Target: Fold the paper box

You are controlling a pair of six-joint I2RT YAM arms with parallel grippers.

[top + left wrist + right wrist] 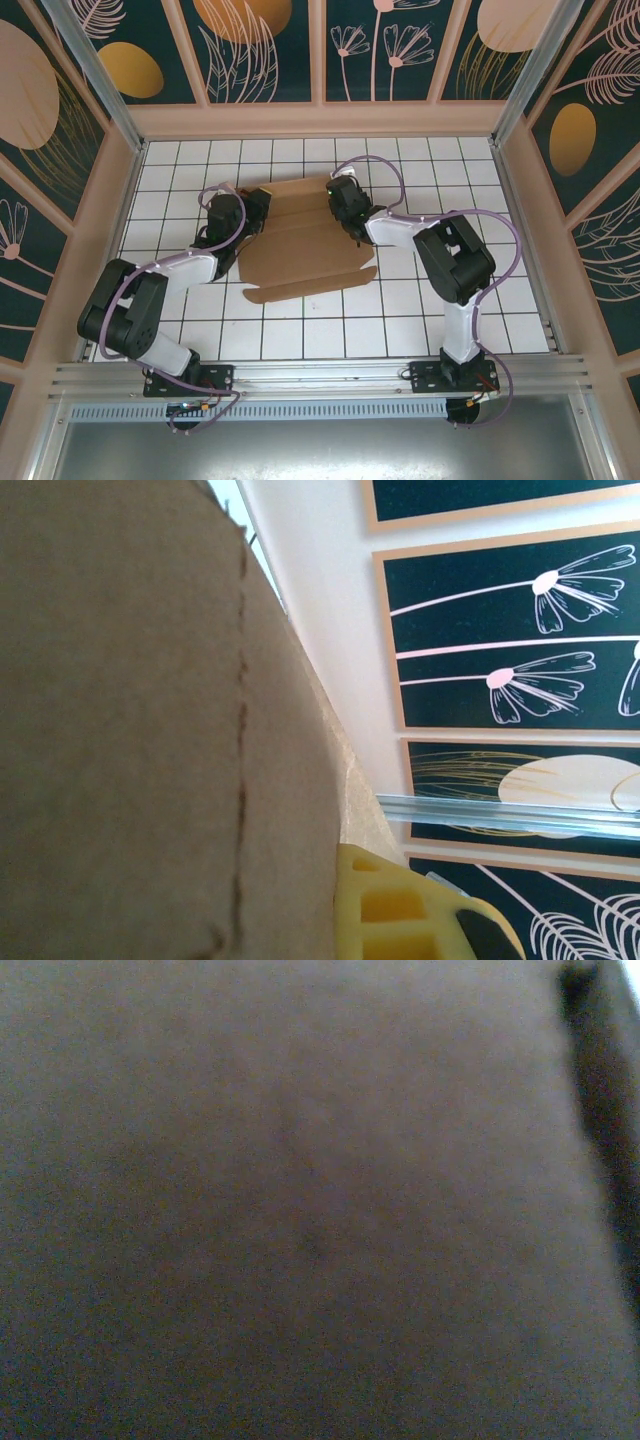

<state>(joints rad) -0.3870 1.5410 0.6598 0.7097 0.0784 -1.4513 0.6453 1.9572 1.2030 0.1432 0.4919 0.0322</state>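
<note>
Left pincer [255, 208], seen from above, sat at the left edge of your paper box [305, 245], a plain brown corrugated cardboard sheet. Its jaws were closed, though you could not tell whether they pinched the flap. Your right pincer [345, 203] was at the far right part, how wide I cannot tell. The sheet stood partly folded mid-table on the white gridded tabletop [430, 310], so folding was under way. Next, I judge, a side flap needs raising along its crease.

Left wrist: creased cardboard ran close beside a yellow fingertip [385, 910], with dark teal flower-printed wall panels [520, 630] beyond.

Right wrist: blurred brown cardboard.
</note>
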